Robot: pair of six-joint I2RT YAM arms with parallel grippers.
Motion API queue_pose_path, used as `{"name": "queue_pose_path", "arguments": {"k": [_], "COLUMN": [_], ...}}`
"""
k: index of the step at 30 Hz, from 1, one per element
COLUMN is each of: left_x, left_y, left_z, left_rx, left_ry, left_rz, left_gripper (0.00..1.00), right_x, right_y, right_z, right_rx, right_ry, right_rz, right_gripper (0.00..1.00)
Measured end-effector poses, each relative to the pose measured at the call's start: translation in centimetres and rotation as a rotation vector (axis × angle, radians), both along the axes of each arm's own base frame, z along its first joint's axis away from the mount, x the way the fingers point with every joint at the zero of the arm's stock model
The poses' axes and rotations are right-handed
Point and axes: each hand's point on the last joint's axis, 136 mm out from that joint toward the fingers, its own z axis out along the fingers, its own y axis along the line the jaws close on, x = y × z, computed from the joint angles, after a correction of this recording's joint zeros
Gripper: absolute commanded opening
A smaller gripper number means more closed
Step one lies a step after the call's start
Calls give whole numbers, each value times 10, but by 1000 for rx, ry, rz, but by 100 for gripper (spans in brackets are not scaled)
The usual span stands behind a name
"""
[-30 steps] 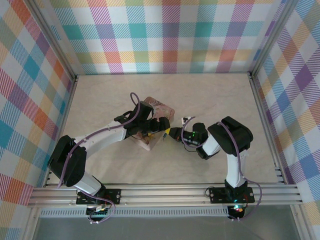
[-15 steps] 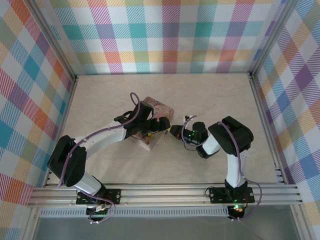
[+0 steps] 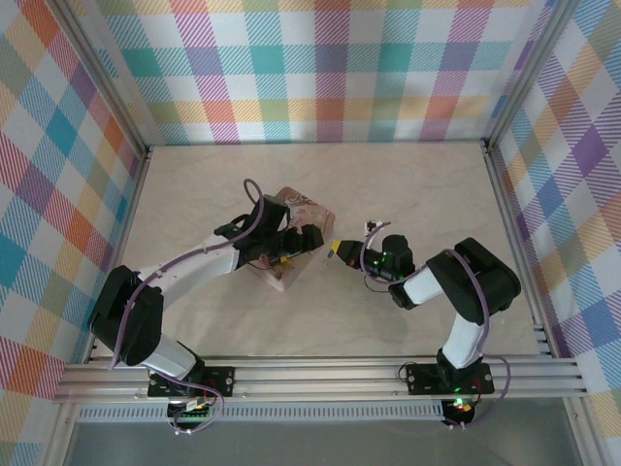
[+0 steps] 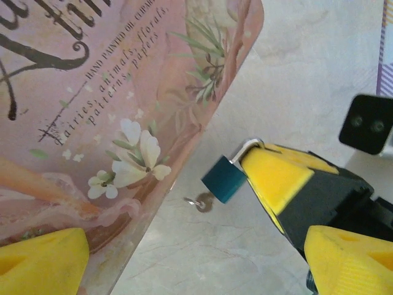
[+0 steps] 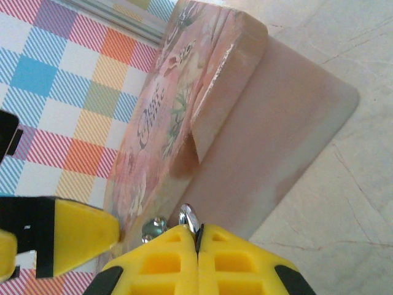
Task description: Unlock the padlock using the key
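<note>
"Padlock [image 4: 222, 178]: where is it?"
"Just beside the edge of the pink tin box [image 4: 92, 92], over the table [image 4: 307, 74]. Its blue body pokes out of the right gripper [image 4: 249, 158], whose yellow fingers are pinched together on the thin shackle."
"And the key [image 4: 200, 201]?"
"Small, silvery, at the body's lower end."
"The left gripper [image 4: 196, 246]?"
"Fingers spread wide, one at the tin's side, nothing pinched."
</note>
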Motion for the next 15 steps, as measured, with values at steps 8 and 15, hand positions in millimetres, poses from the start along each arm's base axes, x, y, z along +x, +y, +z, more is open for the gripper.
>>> {"name": "queue_pose_path", "arguments": {"k": [8,15], "left_x": [17,33], "left_y": [24,43], "left_z": [-1,0], "left_rx": [4,23], "left_ry": [1,1], "left_rz": [50,71], "left_gripper": [92,92], "right_x": [-14,-26], "right_y": [-8,-12], "right_z": [23,59], "right_rx": [-103,-270], "right_ry": [-34,-69], "right_rz": [37,118], "right_gripper": [2,2]}}
